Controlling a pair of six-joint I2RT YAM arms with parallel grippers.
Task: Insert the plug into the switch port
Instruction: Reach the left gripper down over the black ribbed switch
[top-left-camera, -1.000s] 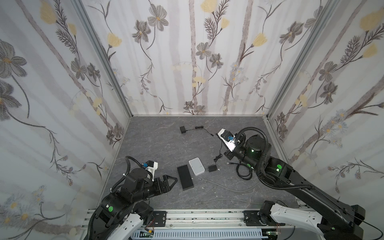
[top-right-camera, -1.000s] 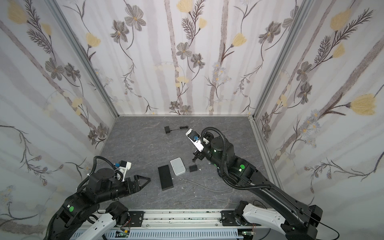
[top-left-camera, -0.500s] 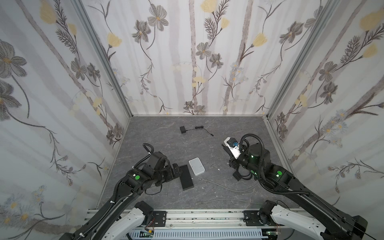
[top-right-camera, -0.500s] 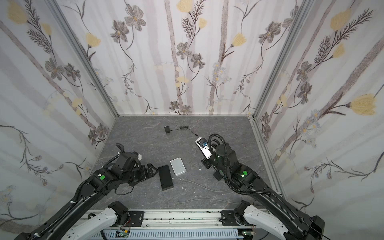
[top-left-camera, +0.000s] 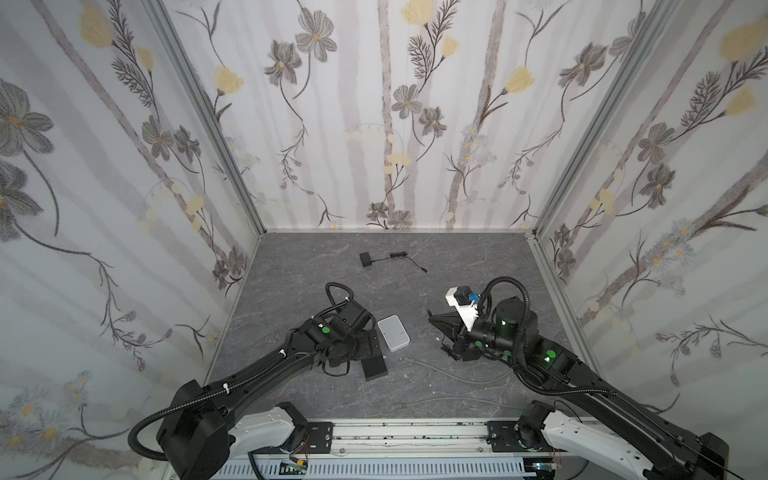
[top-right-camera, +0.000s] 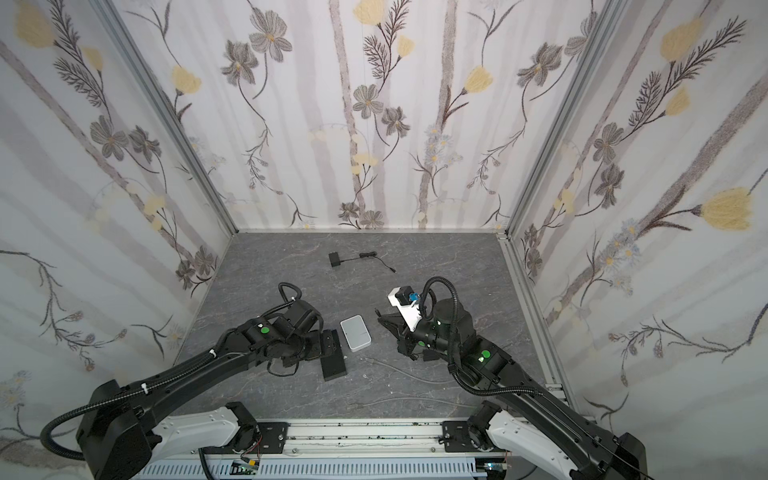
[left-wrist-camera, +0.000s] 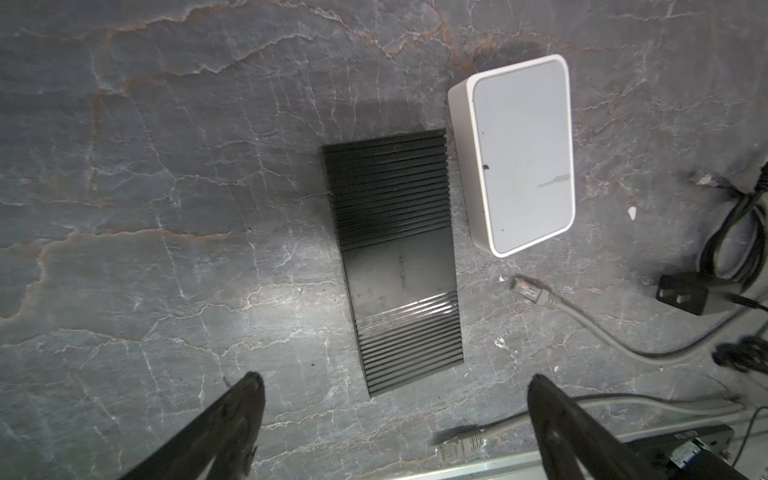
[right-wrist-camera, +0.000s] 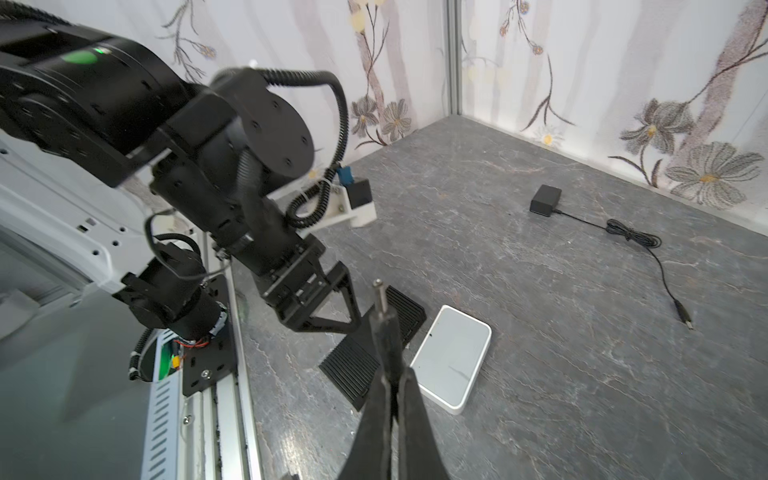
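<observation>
Since a second ago, the plug (right-wrist-camera: 379, 305) has come nearer the middle of the floor with the right arm, and the left arm has swung out from the front rail.

The plug is a thin metal pin on a dark collar, held off the floor by the right gripper (right-wrist-camera: 386, 345). The gripper's fingers are pressed together on the collar, so the pin sticks out ahead, aimed roughly toward the white box (right-wrist-camera: 451, 359) without touching it.

The plug looks light and rigid. Its round, smooth collar could twist in the pinch, so the collar just behind the pin seems the right hold, with the pin left bare. Its lead is out of sight; it is probably limp and may tug.

The switch port is not visible: only plain side faces of the white box show. That box lies flat on the floor. It seems to be light, smooth plastic that may slide when pushed, so steadying it across its long sides seems wise.

Just beside it lies a black ribbed box (left-wrist-camera: 395, 266). Over one end of that box hovers the left gripper (left-wrist-camera: 392, 384), jaws spread wide, holding nothing. A grey network cable (left-wrist-camera: 532, 291) lies loose nearby.
</observation>
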